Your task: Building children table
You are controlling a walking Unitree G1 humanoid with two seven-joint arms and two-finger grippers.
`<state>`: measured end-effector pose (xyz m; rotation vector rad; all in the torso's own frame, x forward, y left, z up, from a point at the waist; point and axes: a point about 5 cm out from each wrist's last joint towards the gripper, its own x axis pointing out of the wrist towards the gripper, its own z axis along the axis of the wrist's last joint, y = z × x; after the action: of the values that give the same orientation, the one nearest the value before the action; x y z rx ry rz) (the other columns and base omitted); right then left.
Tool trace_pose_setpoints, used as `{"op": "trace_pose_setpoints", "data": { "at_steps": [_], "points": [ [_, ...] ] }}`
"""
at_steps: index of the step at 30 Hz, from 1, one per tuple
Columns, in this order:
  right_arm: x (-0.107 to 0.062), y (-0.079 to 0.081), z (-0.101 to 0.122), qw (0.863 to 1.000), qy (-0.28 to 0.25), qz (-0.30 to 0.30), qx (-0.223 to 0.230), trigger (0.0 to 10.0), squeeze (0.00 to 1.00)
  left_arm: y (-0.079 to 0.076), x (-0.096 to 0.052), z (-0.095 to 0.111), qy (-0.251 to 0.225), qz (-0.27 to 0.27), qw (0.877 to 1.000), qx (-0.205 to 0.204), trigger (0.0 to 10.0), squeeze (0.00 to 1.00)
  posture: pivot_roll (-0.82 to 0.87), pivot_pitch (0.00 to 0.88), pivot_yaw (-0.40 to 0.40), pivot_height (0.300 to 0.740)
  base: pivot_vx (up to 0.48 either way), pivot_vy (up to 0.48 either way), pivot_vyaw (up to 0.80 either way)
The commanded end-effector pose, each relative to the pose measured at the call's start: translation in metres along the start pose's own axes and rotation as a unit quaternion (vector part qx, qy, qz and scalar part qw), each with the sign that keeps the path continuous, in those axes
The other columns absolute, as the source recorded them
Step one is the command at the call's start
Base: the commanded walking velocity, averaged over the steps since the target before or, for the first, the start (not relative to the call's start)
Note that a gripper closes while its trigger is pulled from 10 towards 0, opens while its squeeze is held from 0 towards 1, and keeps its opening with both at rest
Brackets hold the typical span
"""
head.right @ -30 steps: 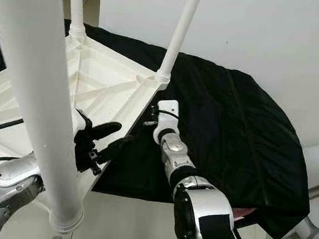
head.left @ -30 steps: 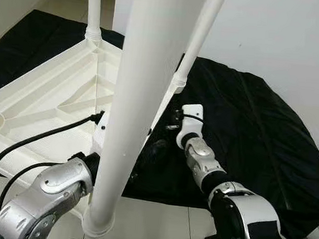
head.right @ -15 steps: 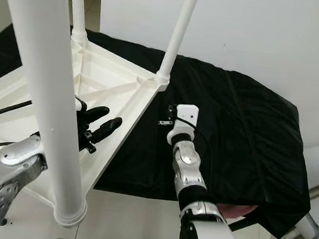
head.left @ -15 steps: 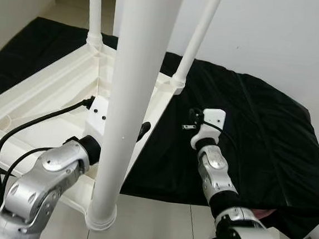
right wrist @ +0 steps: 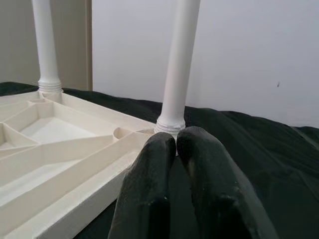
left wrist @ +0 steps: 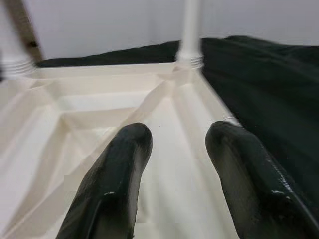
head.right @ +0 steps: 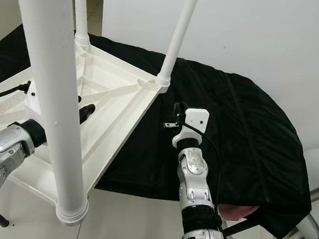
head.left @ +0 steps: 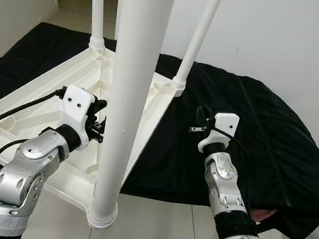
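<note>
- Left gripper (left wrist: 172, 164): fingers spread apart, grasping nothing, poised over the ribbed underside of the table (head.left: 50, 96).
- Right gripper (right wrist: 174, 164): fingers pressed together, empty, raised over the cloth (head.left: 248, 133) just beside the table's edge.
- Left wrist view shows the gap between the fingers; in the eye views the near leg (head.left: 129, 94) partly hides that gripper.
- Right wrist view shows the far-right leg (right wrist: 178, 64) standing upright in its ringed socket.
- Table: white moulded plastic, lying upside down on the black, creased cloth, round legs pointing up.
- Cloth is spread over a raised work table on pale floor tiles (head.left: 156, 225); plain white wall (head.left: 267, 34) behind.
</note>
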<state>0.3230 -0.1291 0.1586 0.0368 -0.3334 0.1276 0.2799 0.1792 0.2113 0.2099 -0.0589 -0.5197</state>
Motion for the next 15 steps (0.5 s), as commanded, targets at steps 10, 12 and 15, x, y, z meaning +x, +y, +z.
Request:
{"op": "trace_pose_setpoints", "data": {
  "at_steps": [10, 12, 15],
  "points": [
    [-0.018, -0.005, -0.001, 0.999, 0.032, 0.003, -0.009, 10.0, 0.0, 0.025, -0.043, -0.032, 0.11, -0.075, 0.987, 0.087, 10.0, 0.0, 0.1, 0.0, -0.149, 0.74, 0.0, 0.0, 0.0],
    [-0.019, -0.007, -0.001, 0.999, 0.035, 0.002, -0.013, 10.0, 0.0, 0.027, -0.047, -0.039, 0.132, -0.082, 0.983, 0.102, 10.0, 0.0, 0.1, 0.0, -0.149, 0.74, 0.0, 0.0, 0.0],
    [-0.02, -0.009, -0.002, 0.999, 0.037, 0.002, -0.015, 10.0, 0.0, 0.027, -0.051, -0.043, 0.146, -0.088, 0.979, 0.109, 10.0, 0.0, 0.1, 0.0, -0.151, 0.74, 0.0, 0.0, 0.0]
  ]
}}
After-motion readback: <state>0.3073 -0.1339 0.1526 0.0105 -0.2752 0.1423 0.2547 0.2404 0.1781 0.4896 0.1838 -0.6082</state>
